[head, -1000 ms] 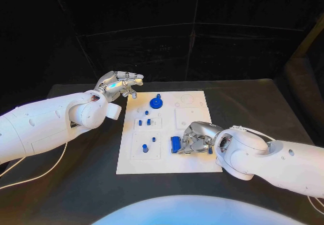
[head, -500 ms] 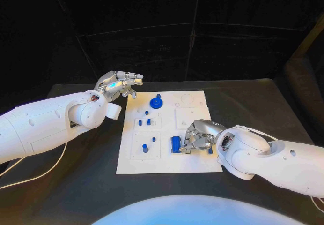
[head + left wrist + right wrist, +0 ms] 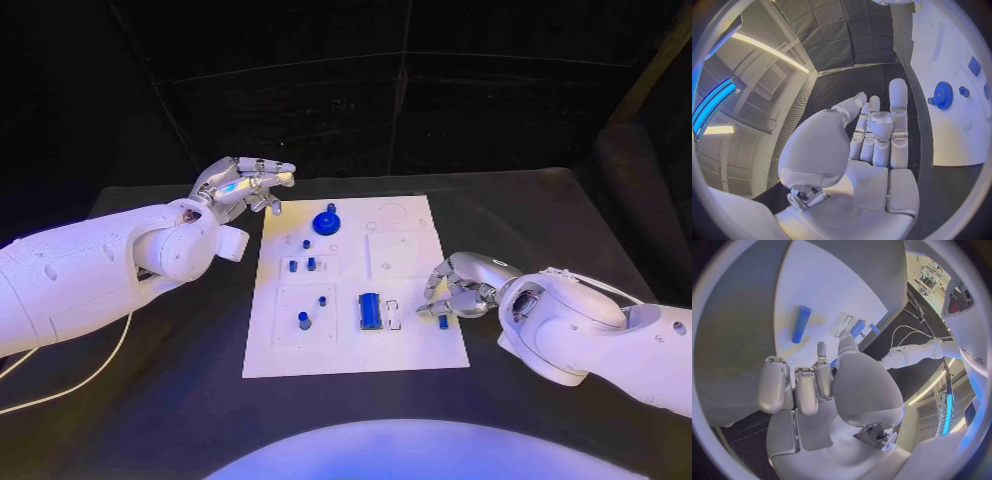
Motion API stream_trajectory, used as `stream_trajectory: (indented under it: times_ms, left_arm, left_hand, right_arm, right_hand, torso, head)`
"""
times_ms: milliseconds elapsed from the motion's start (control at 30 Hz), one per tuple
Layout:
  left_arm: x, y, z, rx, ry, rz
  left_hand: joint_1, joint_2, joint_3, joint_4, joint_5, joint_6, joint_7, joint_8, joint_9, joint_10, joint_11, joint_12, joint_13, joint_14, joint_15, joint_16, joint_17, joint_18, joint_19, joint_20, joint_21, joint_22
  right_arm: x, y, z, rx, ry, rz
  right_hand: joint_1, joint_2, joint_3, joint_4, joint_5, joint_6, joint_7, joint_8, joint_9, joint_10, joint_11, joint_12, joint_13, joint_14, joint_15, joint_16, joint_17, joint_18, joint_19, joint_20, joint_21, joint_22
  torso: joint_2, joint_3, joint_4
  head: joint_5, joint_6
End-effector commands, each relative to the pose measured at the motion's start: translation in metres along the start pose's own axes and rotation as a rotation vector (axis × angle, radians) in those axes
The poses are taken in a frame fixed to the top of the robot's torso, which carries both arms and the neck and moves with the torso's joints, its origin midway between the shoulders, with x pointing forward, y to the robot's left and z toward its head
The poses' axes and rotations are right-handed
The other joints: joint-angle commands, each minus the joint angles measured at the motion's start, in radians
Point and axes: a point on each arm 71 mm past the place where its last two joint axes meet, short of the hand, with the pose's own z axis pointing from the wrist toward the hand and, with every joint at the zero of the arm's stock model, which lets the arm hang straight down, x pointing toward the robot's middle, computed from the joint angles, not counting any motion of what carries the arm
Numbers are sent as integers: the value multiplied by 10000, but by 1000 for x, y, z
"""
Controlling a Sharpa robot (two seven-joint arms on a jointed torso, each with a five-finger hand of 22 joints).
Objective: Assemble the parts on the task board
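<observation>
Left hand [image 3: 242, 182] is seen in the head view off the far-left corner of the task board [image 3: 411, 345], over the black table [image 3: 173, 400]; fingers are curled in, nothing gripped. In the left wrist view the same hand [image 3: 873, 135] is shown with fingers close together and bare, and gear teeth are resolved on the round blue part [image 3: 943, 95], which the head view gives only as a blue disc [image 3: 327, 222] with a knob at the board's far end.

On the white, flat, matte board, left to right: small blue pegs [image 3: 304, 320] standing in shallow square recesses, then a rectangular blue block [image 3: 371, 311] near mid-board.

Right hand [image 3: 459, 292] is at the board's right edge, fingers bunched narrow near a small blue piece [image 3: 441, 321]. It is not pinched. In the right wrist view a blue cylinder [image 3: 801, 324] is seen lying flat on the board beyond the fingertips, apart from them.
</observation>
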Motion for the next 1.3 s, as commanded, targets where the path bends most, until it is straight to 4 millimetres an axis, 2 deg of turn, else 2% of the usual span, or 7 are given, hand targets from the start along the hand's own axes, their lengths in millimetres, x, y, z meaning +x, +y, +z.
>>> stream_trajectory:
  times_ms: [33,167,333,467,833,1067,1300]
  left_arm:
    - [2,-1,0,28,140,-57]
    - [3,-1,0,31,175,-69]
    - [4,-1,1,33,199,-77]
    - [4,-1,0,28,188,-73]
    - [4,-1,1,24,197,-74]
    - [4,0,1,22,195,-72]
    - [4,0,1,17,202,-74]
  left_hand:
    - [-24,81,-41,-26,12,-83,12,67,-2,-66,19,20,9,-85,-15,-34,-8,205,3,81,-47,-9]
    - [-24,81,-41,-26,12,-83,12,67,-2,-66,19,20,9,-85,-15,-34,-8,205,3,81,-47,-9]
    - [-24,81,-41,-26,12,-83,12,67,-2,-66,19,20,9,-85,-15,-34,-8,205,3,81,-47,-9]
    - [-24,81,-41,-26,12,-83,12,67,-2,-66,19,20,9,-85,-15,-34,-8,205,3,81,-47,-9]
    - [-24,81,-41,-26,12,-83,12,67,-2,-66,19,20,9,-85,-15,-34,-8,205,3,81,-47,-9]
    - [-24,81,-41,-26,12,-83,12,67,-2,-66,19,20,9,-85,-15,-34,-8,205,3,81,-47,-9]
    - [-24,81,-41,-26,12,-83,12,67,-2,-66,19,20,9,-85,-15,-34,-8,205,3,81,-47,-9]
  right_arm:
    - [-10,-10,-7,75,-729,304]
    - [-15,-20,-11,385,-1066,59]
    - [-17,-27,-14,722,-1155,-294]
    - [-16,-33,-13,1002,-872,-752]
    - [-9,-31,-7,1052,-200,-1189]
    - [-6,-27,-3,955,-23,-1252]
    - [-2,-22,1,850,236,-1423]
  right_hand:
    - [83,44,-115,19,126,50,67,-164,-133,-72,75,-186,53,720,92,-122,1184,-43,-48,110,-124,-165]
    - [-17,74,-236,118,235,307,29,-206,-220,-71,54,-208,37,717,85,-140,1170,-34,-54,123,-145,-184]
    - [-92,117,-335,226,280,586,-41,-194,-275,-30,-5,-173,72,733,41,-113,1224,-37,-32,94,-131,-150]
    - [-251,128,-468,405,201,783,-101,-205,-331,-11,-53,-174,75,740,-3,-107,1243,-41,-16,53,-126,-131]
    - [-451,-56,-679,706,158,1134,-211,-170,-368,61,-144,-91,163,767,-71,-46,1354,-70,38,-10,-58,9]
    - [-261,-96,-635,673,161,1301,-268,-113,-345,69,-193,-91,170,772,-110,-36,1374,-70,42,-44,-56,18]
    - [213,-119,-546,408,150,1382,-294,-102,-327,69,-221,-103,176,772,-139,-34,1385,-76,47,-79,-51,43]
  torso:
    - [-5,-14,-16]
    - [11,21,-32]
    - [6,41,-67]
    - [5,19,-50]
    - [17,31,-34]
    - [14,21,-31]
    - [19,19,-28]
  head:
    - [-138,40]
    - [-206,82]
    - [-284,95]
    - [-336,90]
    - [-345,87]
    - [-355,82]
    - [-360,77]
